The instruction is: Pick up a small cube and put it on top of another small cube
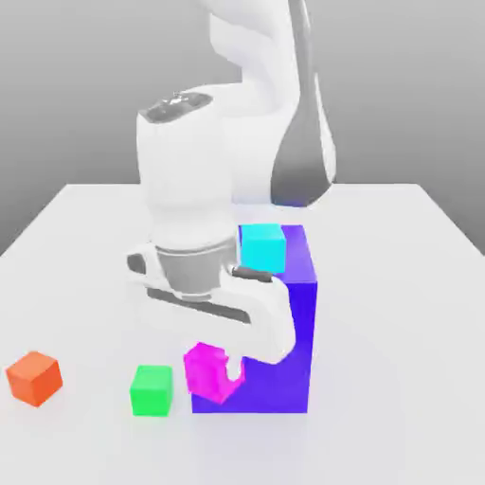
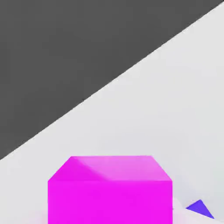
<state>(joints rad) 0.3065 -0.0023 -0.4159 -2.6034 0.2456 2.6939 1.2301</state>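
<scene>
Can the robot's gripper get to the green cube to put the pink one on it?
Probably yes. The gripper is shut on the pink cube, and the green cube sits just beside it on the table with nothing on top.

place: simulated test bench | evidence: plain white table [image 1: 85, 237] against a blank grey backdrop | flat-coloured matte blocks: orange cube [image 1: 34, 377] near the front left corner, big purple block [image 1: 289, 332] mid-table | white robot arm [image 1: 189, 189]
</scene>
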